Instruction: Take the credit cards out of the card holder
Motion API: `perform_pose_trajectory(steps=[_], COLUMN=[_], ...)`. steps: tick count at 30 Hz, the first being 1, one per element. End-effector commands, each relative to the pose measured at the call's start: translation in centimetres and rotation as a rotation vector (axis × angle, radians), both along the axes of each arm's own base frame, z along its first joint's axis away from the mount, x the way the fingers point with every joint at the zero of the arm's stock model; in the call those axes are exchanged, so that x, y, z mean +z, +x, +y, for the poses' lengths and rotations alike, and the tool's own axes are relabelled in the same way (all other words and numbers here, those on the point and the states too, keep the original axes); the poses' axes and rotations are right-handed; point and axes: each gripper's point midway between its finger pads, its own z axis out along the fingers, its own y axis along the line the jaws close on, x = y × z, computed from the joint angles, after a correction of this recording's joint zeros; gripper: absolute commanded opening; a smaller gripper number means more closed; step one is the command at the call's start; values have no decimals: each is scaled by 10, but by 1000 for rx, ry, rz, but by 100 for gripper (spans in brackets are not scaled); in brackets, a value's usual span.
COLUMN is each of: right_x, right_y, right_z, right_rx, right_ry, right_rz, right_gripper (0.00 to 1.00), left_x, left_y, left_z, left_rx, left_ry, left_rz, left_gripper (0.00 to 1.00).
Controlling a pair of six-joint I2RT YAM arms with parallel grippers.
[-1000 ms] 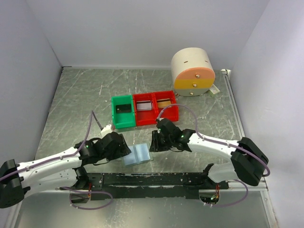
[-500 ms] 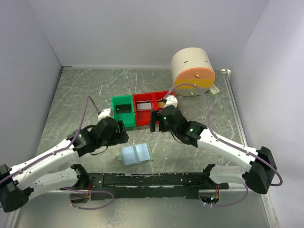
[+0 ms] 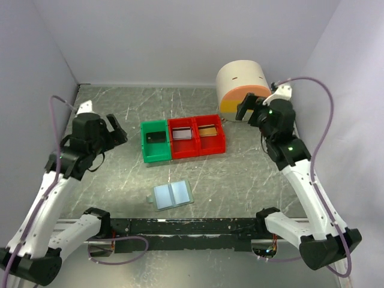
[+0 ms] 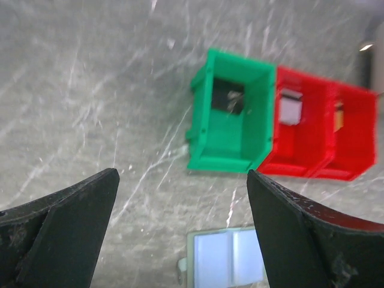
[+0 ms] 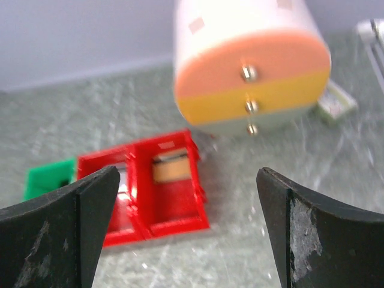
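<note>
The card holder (image 3: 173, 195) lies spread flat on the table near the front, pale blue, both pockets facing up; the left wrist view shows it low in frame (image 4: 227, 261). A tan credit card (image 3: 207, 129) lies in the right red bin (image 3: 217, 143), and it also shows in the right wrist view (image 5: 172, 170). A grey card (image 3: 182, 134) sits in the middle red bin and a dark one (image 3: 156, 137) in the green bin (image 3: 150, 153). My left gripper (image 3: 117, 130) hangs open, high at the far left. My right gripper (image 3: 247, 110) is open, high by the drum. Neither holds anything.
A round cream drum (image 3: 242, 90) with an orange and yellow face and small knobs stands at the back right. The three bins sit in a row mid-table. Grey walls close in the left, right and back. A black rail (image 3: 192, 227) runs along the near edge.
Both arms lifted away from the card holder, the left swinging up to the far left and the right up to the back right. Both grippers opened wide. The holder stays flat on the table.
</note>
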Motion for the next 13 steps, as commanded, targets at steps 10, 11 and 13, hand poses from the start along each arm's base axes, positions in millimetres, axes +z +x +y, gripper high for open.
perform_pose_trajectory(steps=[10,11,13], right_x=[148,146,140], right_y=[-22,-21,-17], right_z=[16,16,12], right_rx=[197,190,161], right_ry=[-59,-64,-62], right_rz=[-306,-301,-280], right_gripper=[100,100,100], left_x=[90,88,87], left_y=[-13,-12,-11], left_z=[30,28,27], left_rx=[48,44,38], left_ry=[100,96,92], left_rz=[-155,-152,-148], left_gripper=[100,100,100])
